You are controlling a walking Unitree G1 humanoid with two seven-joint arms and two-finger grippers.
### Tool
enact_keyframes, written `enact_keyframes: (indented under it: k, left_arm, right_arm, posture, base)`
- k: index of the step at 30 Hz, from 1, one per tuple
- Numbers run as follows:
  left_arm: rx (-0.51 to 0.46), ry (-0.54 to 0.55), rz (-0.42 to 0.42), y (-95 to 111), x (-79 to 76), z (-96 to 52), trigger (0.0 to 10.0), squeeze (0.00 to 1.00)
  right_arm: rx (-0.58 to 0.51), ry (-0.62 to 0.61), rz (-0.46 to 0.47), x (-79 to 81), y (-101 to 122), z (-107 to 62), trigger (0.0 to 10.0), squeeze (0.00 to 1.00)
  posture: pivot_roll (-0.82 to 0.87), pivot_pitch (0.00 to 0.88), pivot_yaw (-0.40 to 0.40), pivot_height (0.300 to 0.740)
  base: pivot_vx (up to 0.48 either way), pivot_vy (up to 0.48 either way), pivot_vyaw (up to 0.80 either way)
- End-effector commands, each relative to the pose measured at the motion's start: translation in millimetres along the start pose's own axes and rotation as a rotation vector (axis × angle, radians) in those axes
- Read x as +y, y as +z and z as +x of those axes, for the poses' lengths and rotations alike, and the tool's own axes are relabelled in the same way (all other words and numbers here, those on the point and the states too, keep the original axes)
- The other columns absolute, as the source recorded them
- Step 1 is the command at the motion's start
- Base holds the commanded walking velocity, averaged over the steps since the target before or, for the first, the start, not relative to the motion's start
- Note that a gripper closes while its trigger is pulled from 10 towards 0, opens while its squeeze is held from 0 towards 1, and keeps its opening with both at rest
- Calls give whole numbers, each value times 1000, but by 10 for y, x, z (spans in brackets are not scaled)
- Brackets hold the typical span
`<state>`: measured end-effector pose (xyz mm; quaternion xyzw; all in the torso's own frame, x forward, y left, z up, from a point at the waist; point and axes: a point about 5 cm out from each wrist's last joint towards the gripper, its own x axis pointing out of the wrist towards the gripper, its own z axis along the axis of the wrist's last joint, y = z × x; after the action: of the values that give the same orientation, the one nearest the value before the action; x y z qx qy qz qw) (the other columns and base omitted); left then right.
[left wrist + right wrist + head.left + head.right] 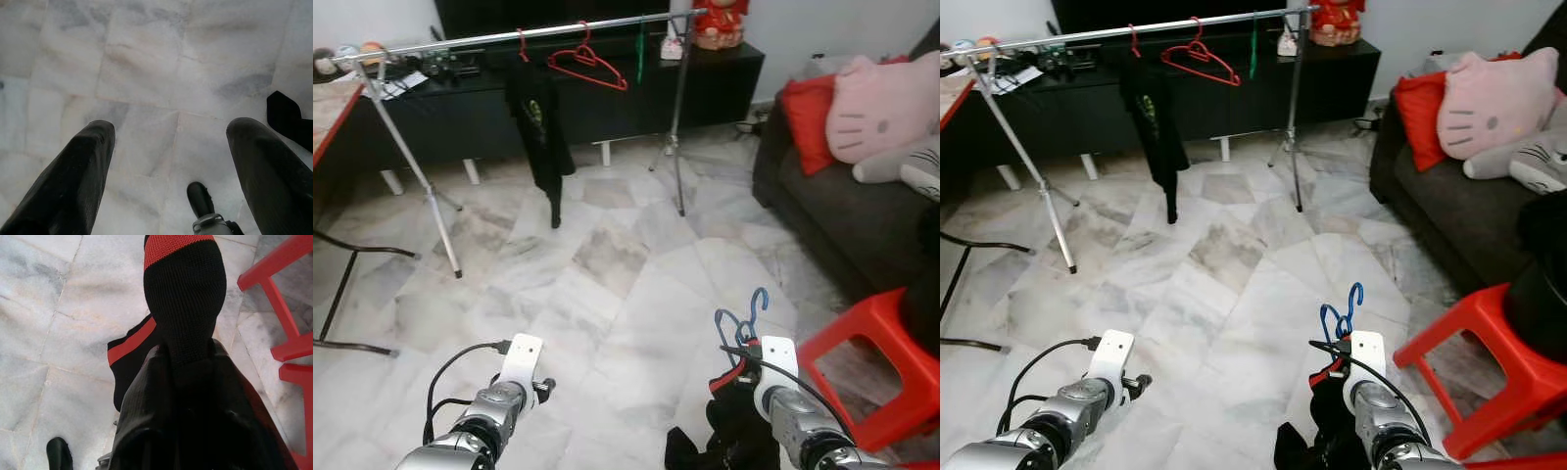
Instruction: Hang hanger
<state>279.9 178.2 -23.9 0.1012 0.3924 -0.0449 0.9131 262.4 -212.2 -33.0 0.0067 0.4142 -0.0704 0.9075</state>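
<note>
Right gripper [183,382]: low at the robot's right front, fingers clamped on a black garment w/ red trim [183,293]; the knit fabric runs up between the fingers and hangs past them toward the marble floor [607,294]. In the head views the garment drapes below the right wrist, w/ blue hanger hooks [744,318] sticking up just above the wrist; how the hooks join the garment can't be made out. Left gripper [171,161]: low at the robot's left front, fingers spread apart, nothing between them, pointing at bare floor; a corner of black cloth shows at the edge of the left wrist view. Clothes rail [509,37]: silver bar on tripod legs, well ahead of the robot, across the room in front of a black low cabinet [724,78]. On the rail: a black T-shirt [540,127] hung on a red hanger, an empty red hanger [587,67] just beside it toward the right, and a green item near the right-hand upright, too small to ID. Red plastic stool [871,362]: on the floor just right of the right arm. Dark sofa [842,206] on the right side of the room w/ a red cushion [808,113] and a pink cat-face cushion [886,108].
</note>
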Motion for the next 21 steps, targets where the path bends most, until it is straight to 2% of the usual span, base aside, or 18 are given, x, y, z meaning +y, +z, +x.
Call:
enact_keyframes:
  k: [1, 5, 11, 14, 18, 21]
  left_arm:
    - [22, 1, 3, -61, -6, -3, 10000, 0]
    - [25, 2, -3, -65, -17, -2, 10000, 0]
    - [27, 1, 6, -69, -22, -2, 10000, 0]
    - [25, 0, 11, -68, -24, -2, 10000, 0]
    - [25, -1, 13, -71, -22, -2, 10000, 0]
    - [30, -2, 7, -79, -21, -3, 10000, 0]
  right_arm:
    - [-21, 10, -6, 9, 58, 2, 10000, 0]
    - [-18, 7, -17, -7, 53, 1, 10000, 0]
    - [-18, 9, -20, -15, 52, 1, 10000, 0]
    - [-19, 10, -11, -16, 52, 0, 10000, 0]
    - [-16, 9, -14, -15, 45, 0, 10000, 0]
    - [-16, 11, -12, -12, 42, 0, 10000, 0]
  posture:
    - [-136, 0, 11, 740]
    - [-131, 0, 5, 740]
    - [-131, 0, 6, 740]
    - [-131, 0, 6, 740]
    - [-129, 0, 9, 740]
    - [-129, 0, 10, 740]
  base:
    - [0, 0, 0]
    - [0, 0, 0]
    - [0, 326, 0]
    - [0, 0, 0]
    - [0, 0, -716]
    - [0, 350, -775]
